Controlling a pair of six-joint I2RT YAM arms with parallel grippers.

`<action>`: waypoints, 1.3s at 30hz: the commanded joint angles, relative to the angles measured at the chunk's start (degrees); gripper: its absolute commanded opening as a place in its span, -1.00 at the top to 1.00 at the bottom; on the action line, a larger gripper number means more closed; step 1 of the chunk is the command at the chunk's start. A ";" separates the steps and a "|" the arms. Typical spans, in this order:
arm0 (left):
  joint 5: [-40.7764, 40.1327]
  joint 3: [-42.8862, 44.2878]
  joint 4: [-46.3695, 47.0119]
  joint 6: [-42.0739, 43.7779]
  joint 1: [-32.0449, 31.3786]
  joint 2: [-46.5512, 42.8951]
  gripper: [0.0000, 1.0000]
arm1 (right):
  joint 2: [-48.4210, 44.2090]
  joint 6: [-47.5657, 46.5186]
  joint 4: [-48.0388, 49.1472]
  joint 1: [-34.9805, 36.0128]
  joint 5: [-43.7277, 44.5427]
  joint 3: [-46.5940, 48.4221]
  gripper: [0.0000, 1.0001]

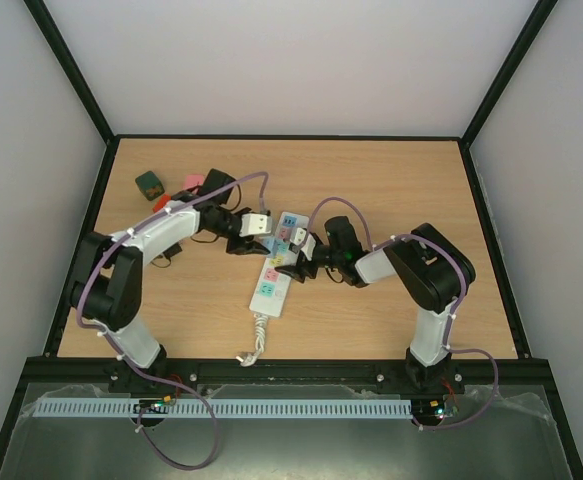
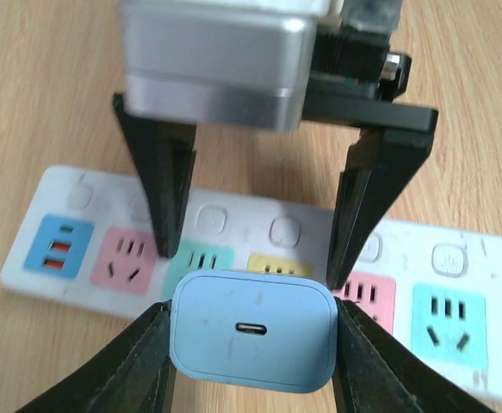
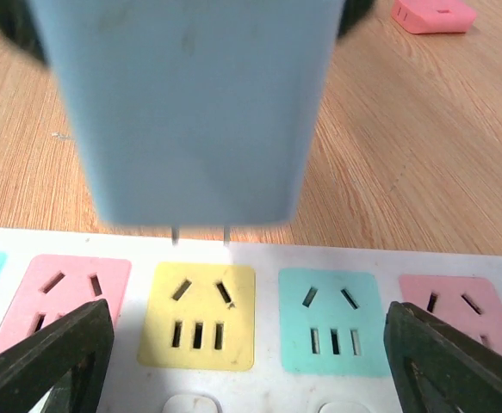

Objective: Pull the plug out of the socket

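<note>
Step in hand: drawing the plug [image 2: 252, 327] clear of the socket [image 1: 269, 290].

Obs. The socket lies lengthwise near the middle of the worktop [image 1: 401, 180], with its coiled cord [image 1: 258, 335] toward the arm bases. Left gripper [image 2: 252, 366]: jaws closed on the two flanks of the pale-blue plug, USB-C port facing the wrist camera. Right gripper [image 3: 249, 331]: jaws spread wide and holding nothing, straddling the yellow and teal outlet faces. In the left wrist view its fingertips [image 2: 169, 245] look planted on the strip's face (contact probable, not certain).

Right wrist view: two prongs [image 3: 225, 232] are bared under the plug body, their ends at the strip's far edge above the yellow outlet. They are fully out of the slots.

Judgement: extraction looks complete. To do such a pull well:
- Pull straight along the prong axis, with no rocking or twisting, so the prongs do not bind.
- Have the right arm press the strip flat to the worktop so it does not lift with the plug.
- The smooth flanks could slip, so squeeze firmly and travel slowly.
- Confirm the prongs are clear before any sideways move.
</note>
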 commanded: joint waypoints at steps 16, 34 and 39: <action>-21.30 -2.15 -9.02 10.82 12.27 -10.08 0.26 | 0.81 -2.46 -5.46 0.52 0.92 -1.48 -0.78; -53.76 -2.73 4.23 16.23 10.29 -0.80 0.26 | -0.10 -1.69 -3.70 0.52 0.96 -2.49 -0.82; -57.75 -3.78 7.93 17.26 8.87 1.45 0.26 | -0.03 -1.42 -3.52 0.43 1.11 -2.51 -0.83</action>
